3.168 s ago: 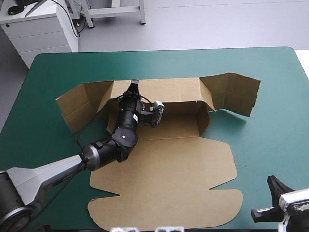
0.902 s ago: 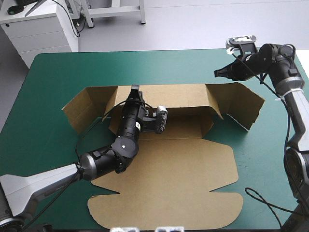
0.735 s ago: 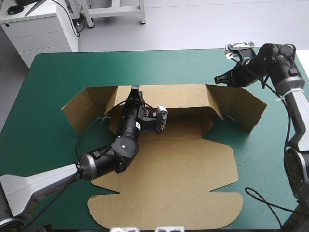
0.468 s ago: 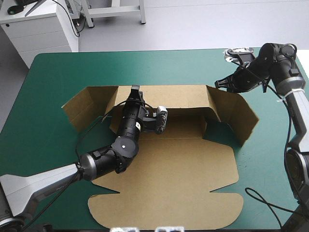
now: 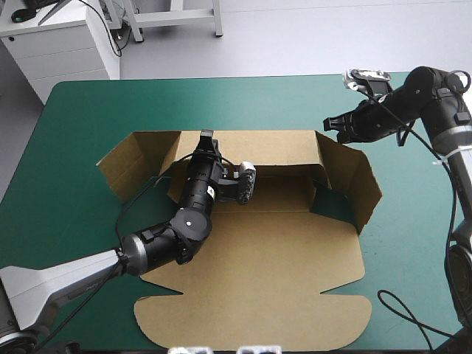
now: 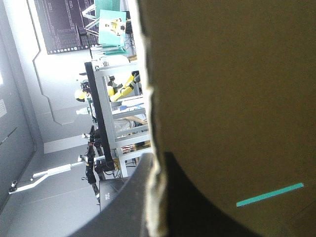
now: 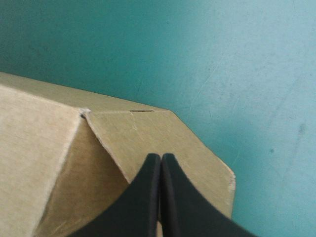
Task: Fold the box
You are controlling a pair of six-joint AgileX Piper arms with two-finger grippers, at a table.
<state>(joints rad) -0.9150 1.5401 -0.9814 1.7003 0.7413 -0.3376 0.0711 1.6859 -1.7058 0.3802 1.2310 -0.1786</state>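
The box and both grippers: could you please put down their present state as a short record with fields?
box: brown board, partly folded, on the teal-green cover
back wall: raised
left gripper: fingers shut on the back wall's top edge
right flap: standing, angled outward
right gripper: fingers shut, tip at the right flap's outer side near the far corner; contact unclear
left flap: splayed outward
lid: flat, toward the near edge

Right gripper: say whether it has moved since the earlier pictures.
Yes. The right gripper went from the table's near right corner to its far side, now at the box's right flap.
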